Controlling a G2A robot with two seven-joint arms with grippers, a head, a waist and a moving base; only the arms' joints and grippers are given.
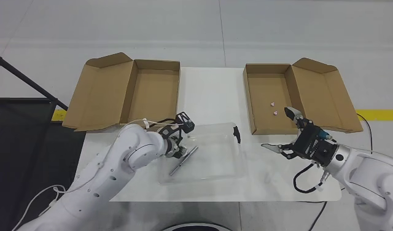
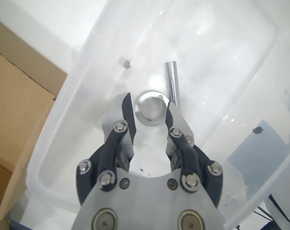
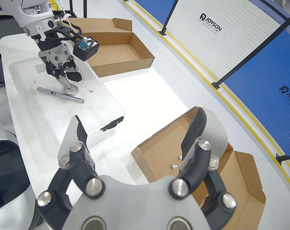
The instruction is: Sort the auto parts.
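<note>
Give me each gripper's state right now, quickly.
Left gripper: down at the metal ring in the clear bin; whether it grips cannot be told.
Right gripper: open, holding nothing.

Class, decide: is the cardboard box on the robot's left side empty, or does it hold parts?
Empty. The left cardboard box has a bare brown floor in both the top and right wrist views.

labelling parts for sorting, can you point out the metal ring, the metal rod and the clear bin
metal ring (image 2: pixel 153 120), left wrist view, flat face of its rim
metal rod (image 2: pixel 172 82), left wrist view, middle of the shaft
clear bin (image 1: pixel 215 157), top view, bare floor
</note>
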